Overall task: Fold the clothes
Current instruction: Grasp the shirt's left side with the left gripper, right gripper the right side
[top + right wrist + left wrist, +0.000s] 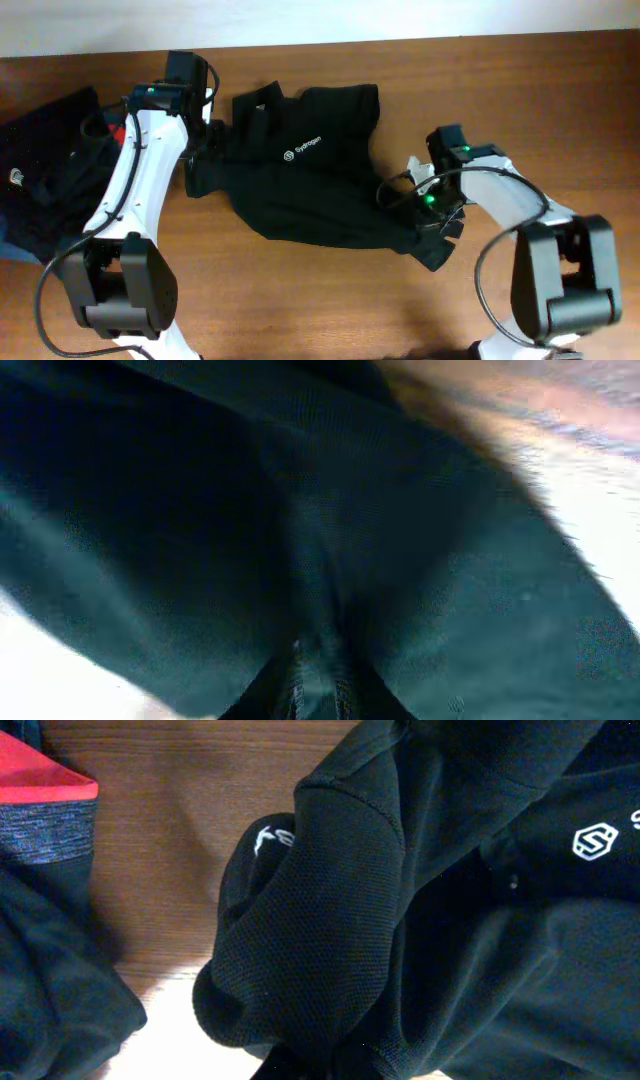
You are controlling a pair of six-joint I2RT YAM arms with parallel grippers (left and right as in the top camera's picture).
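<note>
A black short-sleeved shirt (310, 190) with a collar and a small white chest logo (302, 150) lies rumpled in the middle of the table. My left gripper (207, 140) is at its left sleeve. In the left wrist view that sleeve (330, 920) bunches up over the jaws (345, 1065), which are shut on the fabric. My right gripper (437, 218) is at the shirt's lower right corner. In the right wrist view its fingers (322, 680) pinch a fold of the dark cloth (250, 510).
A heap of dark clothes (45, 170) lies at the table's left edge, with a red and grey piece (45, 800) on it. Bare wooden table (300, 300) lies in front of the shirt. A white wall runs along the back.
</note>
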